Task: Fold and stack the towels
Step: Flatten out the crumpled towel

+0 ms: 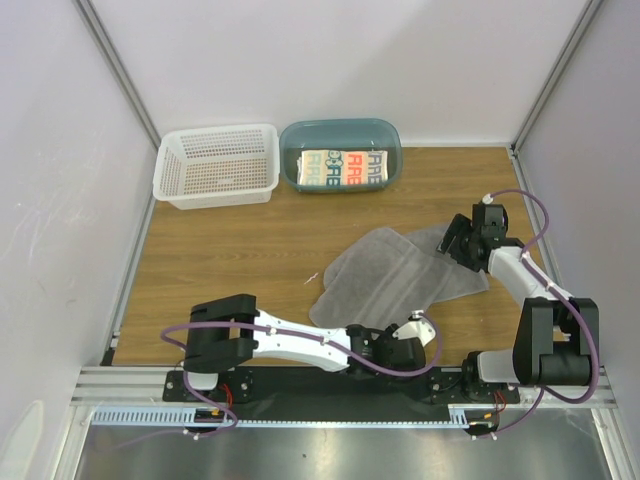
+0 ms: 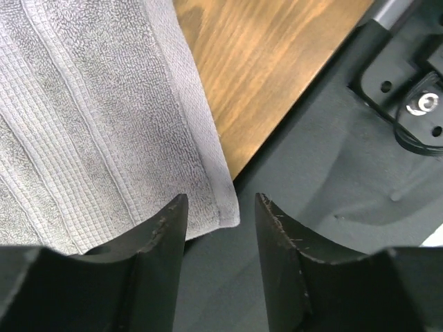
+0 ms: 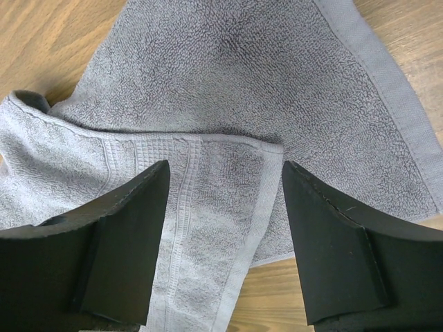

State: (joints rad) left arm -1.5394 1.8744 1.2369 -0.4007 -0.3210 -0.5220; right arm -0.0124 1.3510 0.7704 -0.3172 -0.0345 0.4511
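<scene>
A large grey towel [image 1: 400, 275] lies crumpled on the wooden table, partly doubled over itself. My left gripper [image 1: 415, 335] hovers at its near corner. In the left wrist view the left gripper [image 2: 221, 200] is open, and the grey towel [image 2: 90, 124] has its corner by the left fingertip, overhanging the table's near edge. My right gripper [image 1: 455, 240] is over the towel's far right part. It [image 3: 225, 166] is open above a folded hem of the grey towel [image 3: 228, 83], gripping nothing. A folded white towel with printed letters [image 1: 345, 168] lies in the teal tub [image 1: 392, 140].
A white lattice basket [image 1: 218, 165] stands at the back left, beside the tub. The black base plate [image 2: 291, 207] runs along the table's near edge under the left gripper. White walls close in the table on the left, back and right.
</scene>
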